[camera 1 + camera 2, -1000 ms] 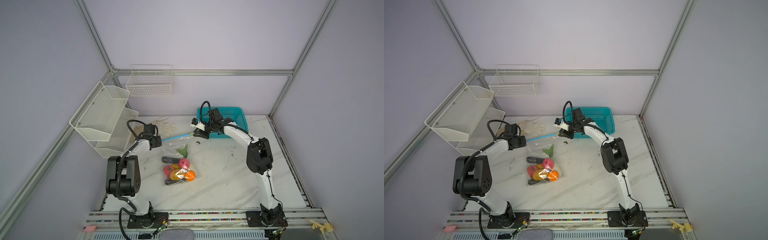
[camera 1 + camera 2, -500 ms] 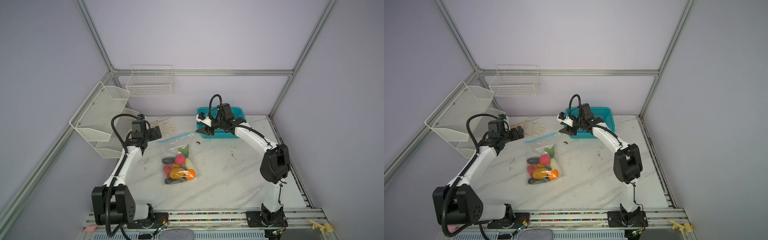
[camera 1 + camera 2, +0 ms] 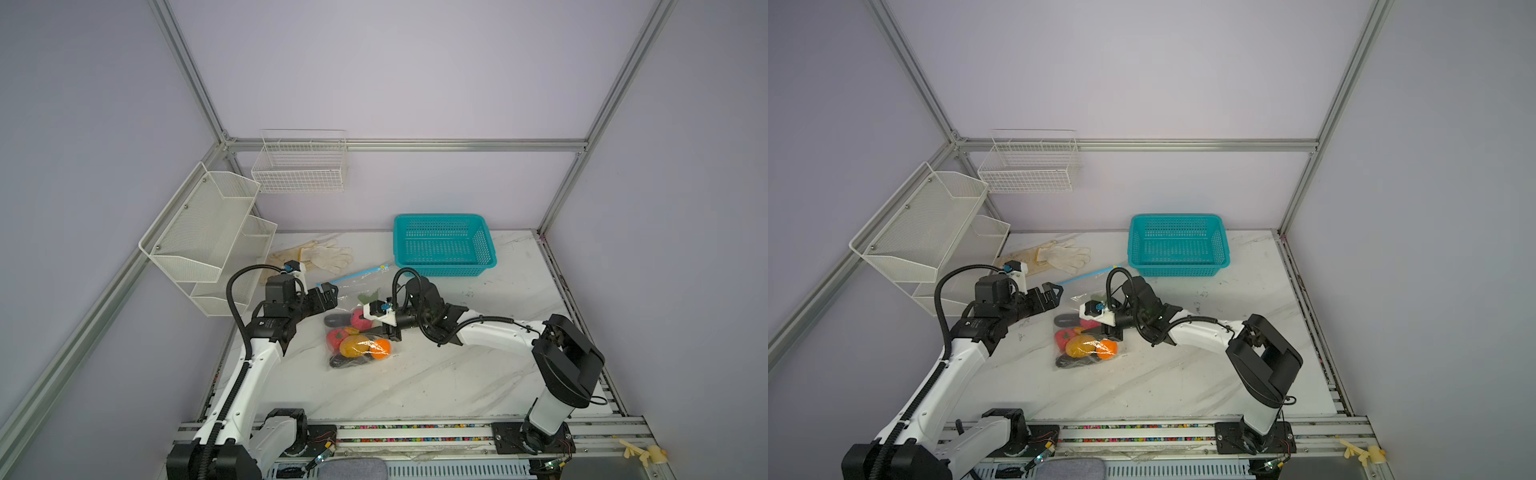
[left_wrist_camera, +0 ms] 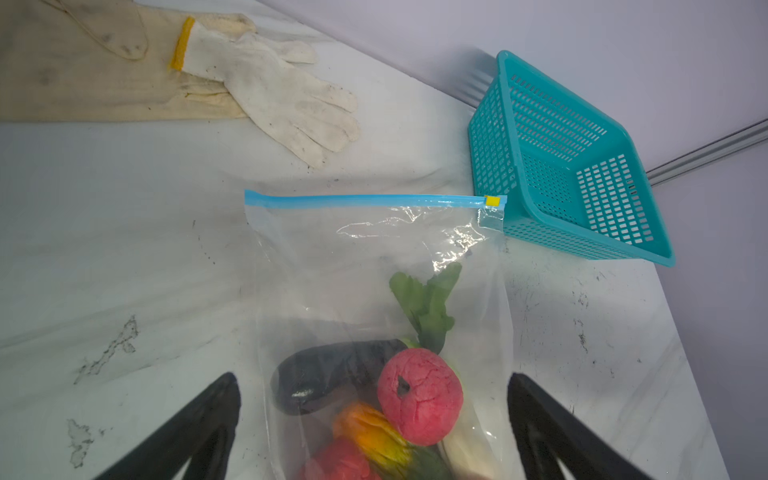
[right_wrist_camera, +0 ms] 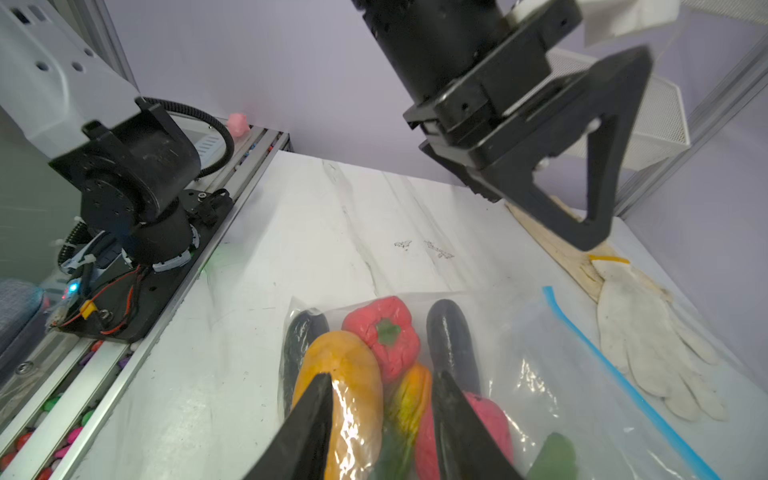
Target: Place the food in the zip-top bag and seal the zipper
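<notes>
The zip-top bag (image 3: 353,293) (image 4: 374,257) lies flat on the marble table with the food (image 3: 359,347) (image 5: 345,365) inside: red, pink, orange, yellow, green and dark eggplant pieces. The blue zipper (image 4: 365,200) (image 5: 602,357) runs unbroken along the bag's mouth, with its yellow slider (image 4: 492,201) at the end beside the basket. My left gripper (image 3: 330,293) (image 4: 374,382) hangs open above the bag's left side, holding nothing. My right gripper (image 3: 388,330) (image 5: 383,377) hovers over the bagged food from the right, jaws partway apart and empty.
A teal basket (image 3: 444,245) stands behind the bag, almost touching the slider end. Dirty white gloves (image 3: 320,257) lie at the back left. A white mesh rack (image 3: 208,237) and a wire basket (image 3: 299,166) hang on the walls at the left.
The left gripper opened, let go of the bag's left zipper end and drew back. The right gripper left the slider end near the basket and swung forward over the food. The bag settled flat.
</notes>
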Available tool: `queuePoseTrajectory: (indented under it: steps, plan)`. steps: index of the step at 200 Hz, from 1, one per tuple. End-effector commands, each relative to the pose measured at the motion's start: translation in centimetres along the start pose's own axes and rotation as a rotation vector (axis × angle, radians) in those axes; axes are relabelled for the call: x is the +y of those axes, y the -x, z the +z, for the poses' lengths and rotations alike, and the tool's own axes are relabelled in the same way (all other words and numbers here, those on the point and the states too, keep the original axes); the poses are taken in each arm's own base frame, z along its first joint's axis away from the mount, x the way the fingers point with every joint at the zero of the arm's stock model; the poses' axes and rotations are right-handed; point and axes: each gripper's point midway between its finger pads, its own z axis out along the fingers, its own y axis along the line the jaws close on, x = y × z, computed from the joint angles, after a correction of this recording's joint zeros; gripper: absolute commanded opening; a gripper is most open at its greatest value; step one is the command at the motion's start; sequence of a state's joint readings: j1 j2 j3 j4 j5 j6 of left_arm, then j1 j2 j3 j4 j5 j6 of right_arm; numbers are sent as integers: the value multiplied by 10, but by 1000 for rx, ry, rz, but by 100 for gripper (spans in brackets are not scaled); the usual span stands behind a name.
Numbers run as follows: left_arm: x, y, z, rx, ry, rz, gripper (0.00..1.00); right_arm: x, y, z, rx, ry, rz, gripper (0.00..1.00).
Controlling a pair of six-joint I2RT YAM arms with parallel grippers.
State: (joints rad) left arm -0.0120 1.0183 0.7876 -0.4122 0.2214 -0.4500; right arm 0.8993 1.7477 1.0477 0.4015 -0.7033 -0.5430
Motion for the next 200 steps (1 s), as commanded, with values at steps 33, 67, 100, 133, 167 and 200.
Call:
queuePoseTrajectory:
  steps: [33,67,100,133,167,200]
  plan:
    - [5,-23,2,13,-23,-66,99,-8,-47,22,50,-74,27,42]
    - [7,-29,6,34,-21,-84,99,-5,-74,29,97,-74,76,43]
    - [12,-38,9,50,-10,-106,99,2,-80,23,86,-83,113,52]
    - [15,-40,10,44,0,-111,100,6,-85,21,81,-92,137,60]
    - [16,-37,9,33,6,-101,100,6,-92,23,72,-111,152,62]
    - [18,-29,4,10,36,-72,100,-2,-69,15,42,-140,106,63]
